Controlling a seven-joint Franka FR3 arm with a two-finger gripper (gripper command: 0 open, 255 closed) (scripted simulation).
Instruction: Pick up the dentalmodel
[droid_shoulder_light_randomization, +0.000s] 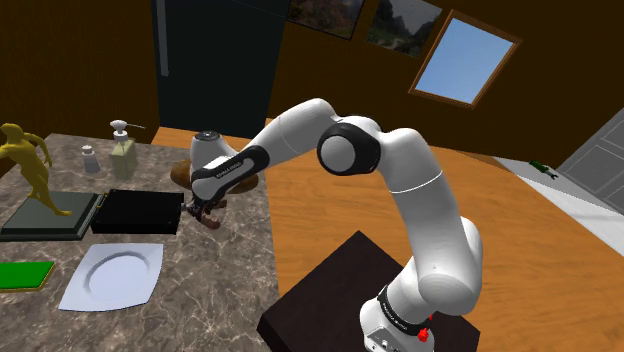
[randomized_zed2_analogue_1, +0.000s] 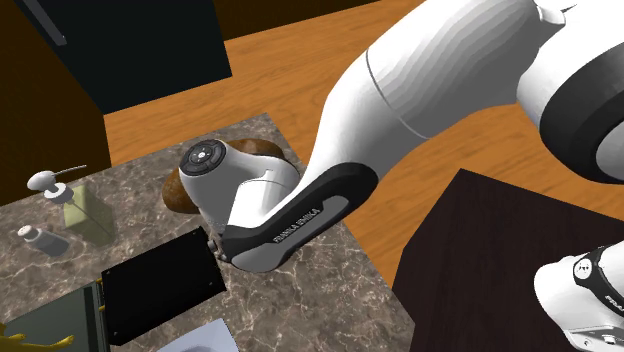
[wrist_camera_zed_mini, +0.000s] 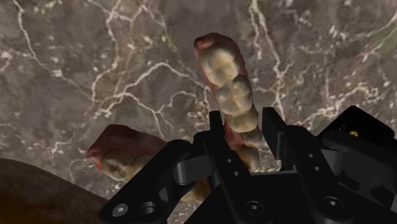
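Observation:
The dental model (wrist_camera_zed_mini: 228, 79) is a pink-gummed arch of cream teeth over the marble countertop (wrist_camera_zed_mini: 83, 57). My black gripper (wrist_camera_zed_mini: 245, 127) is shut on one side of the arch, a finger on each side of the tooth row. The arch's other side (wrist_camera_zed_mini: 121, 153) sticks out beside the hand. In the shoulder view the gripper (droid_shoulder_light_randomization: 205, 214) points down at the counter next to the black box, with a reddish bit of the model (droid_shoulder_light_randomization: 213, 223) at its tip. Whether the model rests on the counter or hangs just above it I cannot tell.
A black box (droid_shoulder_light_randomization: 135, 210) lies close beside the gripper, a white plate (droid_shoulder_light_randomization: 115, 272) in front of it. A brown rounded object (randomized_zed2_analogue_1: 175, 192) sits behind the hand. Further off stand a soap dispenser (droid_shoulder_light_randomization: 123, 150), a small bottle (droid_shoulder_light_randomization: 90, 158) and a golden figurine (droid_shoulder_light_randomization: 30, 165). The counter's edge (droid_shoulder_light_randomization: 270, 240) runs near the arm.

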